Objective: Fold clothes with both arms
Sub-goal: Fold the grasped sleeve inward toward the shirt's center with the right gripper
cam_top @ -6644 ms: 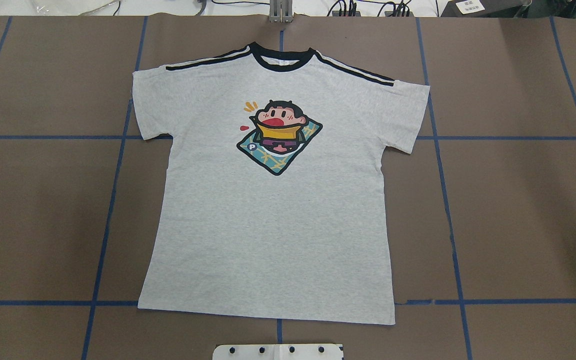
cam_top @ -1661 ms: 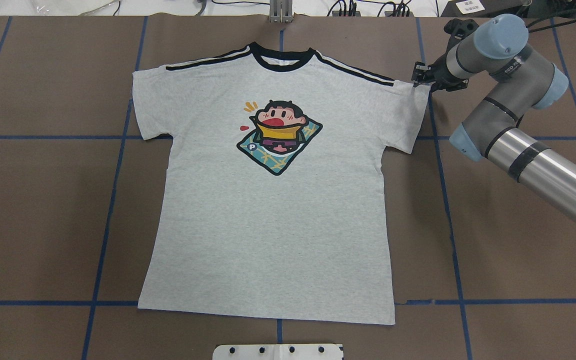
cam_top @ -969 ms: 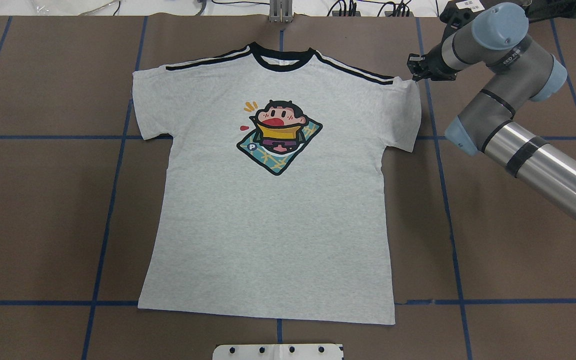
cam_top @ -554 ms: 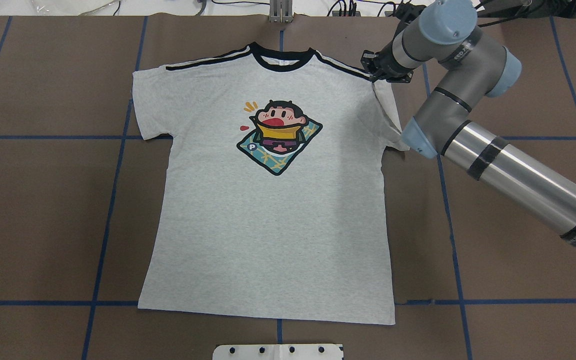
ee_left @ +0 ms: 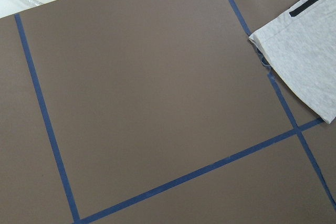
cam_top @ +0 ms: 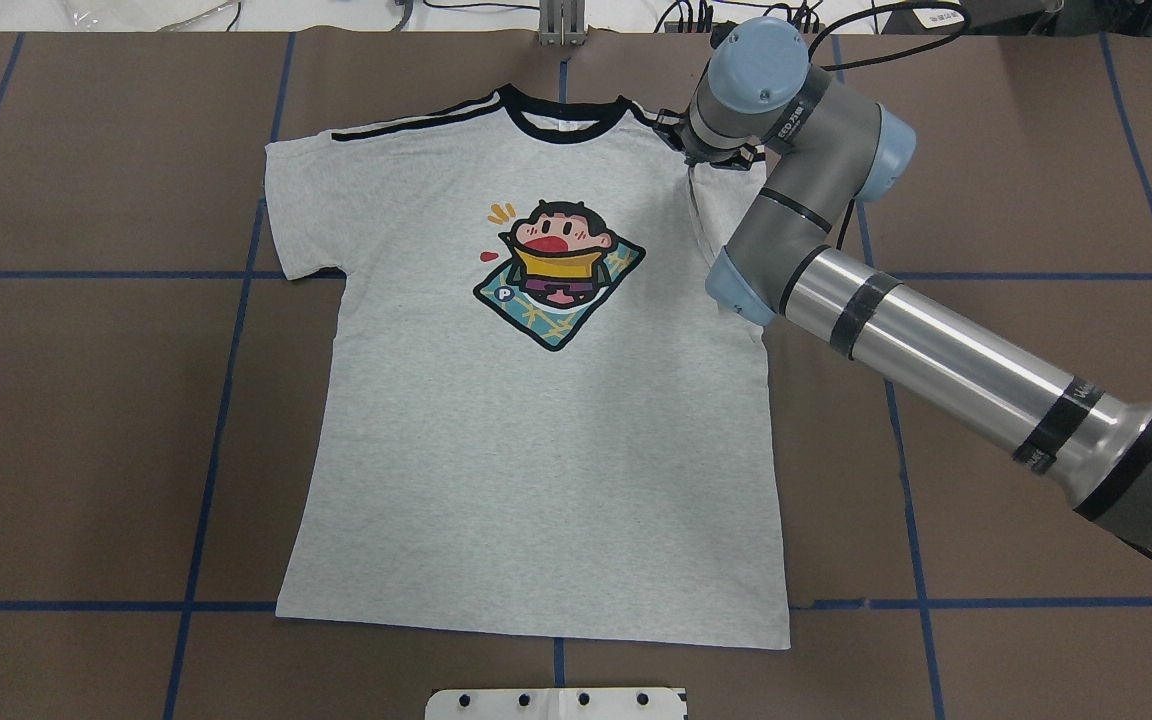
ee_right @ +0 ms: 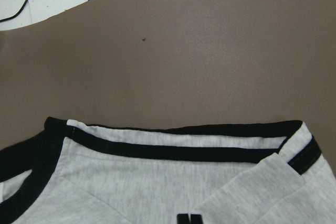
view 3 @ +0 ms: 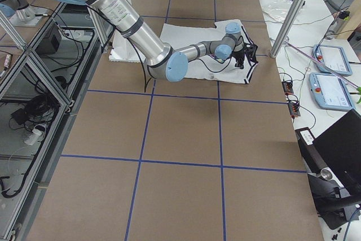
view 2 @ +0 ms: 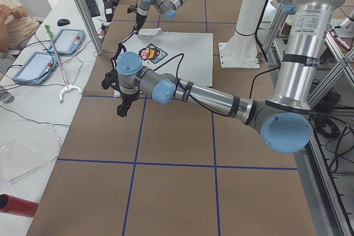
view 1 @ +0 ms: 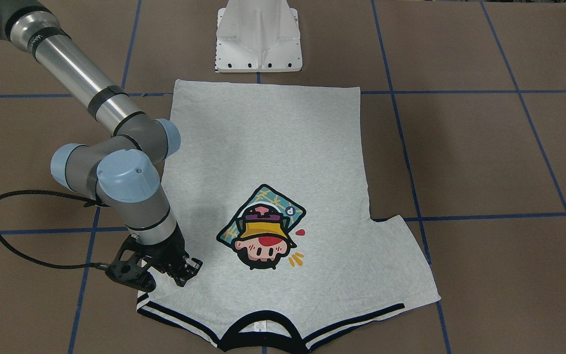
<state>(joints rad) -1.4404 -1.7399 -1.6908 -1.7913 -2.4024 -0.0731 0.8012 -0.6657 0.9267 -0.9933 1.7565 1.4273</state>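
Observation:
The grey T-shirt (cam_top: 536, 450) lies flat and face up on the brown table, its collar at the far edge. My right gripper (cam_top: 711, 160) is shut on the right sleeve, which is drawn inward over the shoulder stripes beside the neckband. The front view shows this gripper (view 1: 184, 273) low over the folded sleeve. In the right wrist view the sleeve flap (ee_right: 262, 192) lies doubled over the striped shoulder. My left gripper (view 2: 121, 108) hangs over bare table beyond the shirt's left sleeve (ee_left: 304, 56); it is open.
The white pedestal base (view 1: 258, 37) stands just in front of the shirt's hem. Blue tape lines (cam_top: 206, 450) grid the table. A black cable (view 1: 17, 246) loops beside the right wrist. A side bench with tablets (view 2: 66, 40) and a person's hand (view 2: 11, 15) lies past the far edge.
The right arm came in from the right, shut on the right sleeve's outer corner and carried it left over the shoulder toward the collar. The rest of the shirt has not moved.

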